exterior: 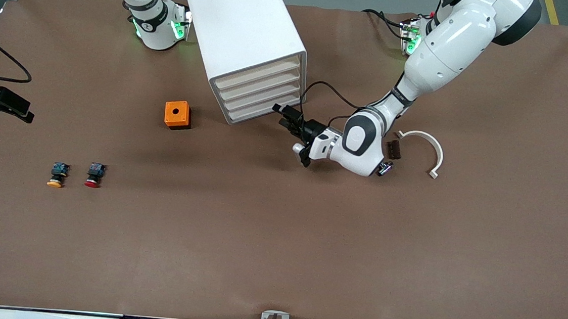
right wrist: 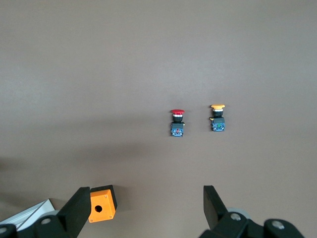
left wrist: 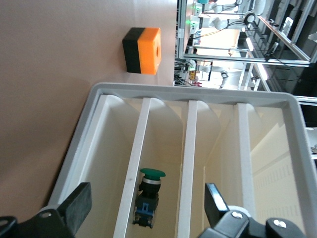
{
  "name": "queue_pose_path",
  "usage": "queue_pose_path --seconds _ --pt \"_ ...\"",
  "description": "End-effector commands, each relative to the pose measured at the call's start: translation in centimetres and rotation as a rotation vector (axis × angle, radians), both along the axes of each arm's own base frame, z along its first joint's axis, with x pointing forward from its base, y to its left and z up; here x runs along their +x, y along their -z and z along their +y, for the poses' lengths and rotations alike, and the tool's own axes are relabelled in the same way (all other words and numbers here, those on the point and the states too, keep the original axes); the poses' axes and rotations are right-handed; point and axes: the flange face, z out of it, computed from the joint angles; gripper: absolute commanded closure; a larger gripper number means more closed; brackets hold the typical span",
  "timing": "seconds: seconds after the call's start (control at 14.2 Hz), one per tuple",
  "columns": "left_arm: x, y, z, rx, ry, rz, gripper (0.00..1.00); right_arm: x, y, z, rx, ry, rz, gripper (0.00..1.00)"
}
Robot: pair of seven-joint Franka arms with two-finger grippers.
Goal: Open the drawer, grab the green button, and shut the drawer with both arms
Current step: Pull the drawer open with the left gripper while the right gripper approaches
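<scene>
White cabinet (exterior: 245,35) holds the green button (left wrist: 150,191) in a drawer (left wrist: 163,163); the left gripper (exterior: 292,124) hangs open at its front, the right gripper (right wrist: 143,210) open over the table (exterior: 277,240), and a badly aimed reach could strike the dividers.

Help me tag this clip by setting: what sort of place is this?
Probably a robotics lab or test workshop: a brown-covered table with a white cabinet and loose push buttons, aluminium frames and cables around it.
</scene>
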Motion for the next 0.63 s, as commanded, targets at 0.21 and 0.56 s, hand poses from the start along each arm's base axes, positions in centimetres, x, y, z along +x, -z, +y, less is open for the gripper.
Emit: queue_pose_path --seconds 0.21,0.56 --pt "-3.7 2.2 -1.8 -0.062 0.001 0.020 0.11 0.0 0.8 4.5 0.003 -0.002 0.042 0.00" --pt "-5.6 3.6 -2.6 -0.087 -0.002 -0.003 0.42 -0.7 1.8 10.2 -0.014 0.091 0.078 0.00"
